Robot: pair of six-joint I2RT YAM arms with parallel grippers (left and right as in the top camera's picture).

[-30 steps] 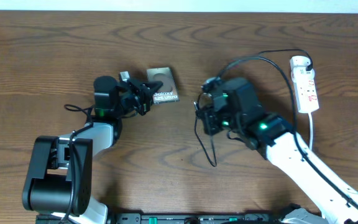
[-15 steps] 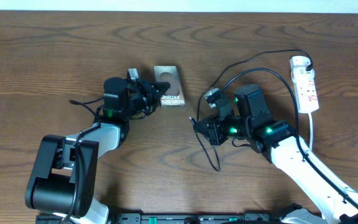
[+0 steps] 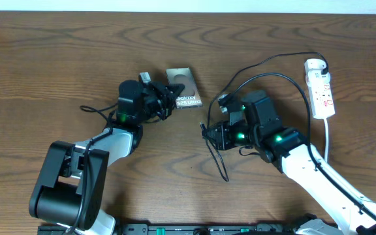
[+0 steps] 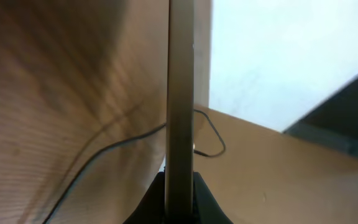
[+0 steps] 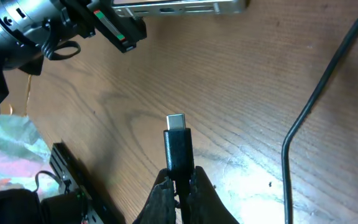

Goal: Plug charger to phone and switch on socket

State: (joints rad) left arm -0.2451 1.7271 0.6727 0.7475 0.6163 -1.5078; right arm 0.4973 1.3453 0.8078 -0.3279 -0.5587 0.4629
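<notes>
The phone (image 3: 187, 89) has a brownish-gold face with white lettering, and my left gripper (image 3: 166, 99) is shut on its left edge, holding it well above the table. In the left wrist view the phone (image 4: 180, 93) shows edge-on between the jaws of the left gripper (image 4: 180, 202). My right gripper (image 3: 209, 134) is shut on the charger plug (image 5: 178, 146), whose metal tip points toward the phone's port edge (image 5: 179, 7), with a gap between them. The charger cable (image 3: 266, 65) loops back to the top of the white socket (image 3: 322, 91) at the far right.
The socket's white cord (image 3: 327, 140) runs down toward the right arm. Slack charger cable (image 3: 217, 163) lies on the wood in front of the right gripper. The left arm's base (image 3: 64, 183) stands at the front left.
The left gripper has carried the phone to the right, toward the middle. The right gripper has swung down and turned the plug toward the phone.
</notes>
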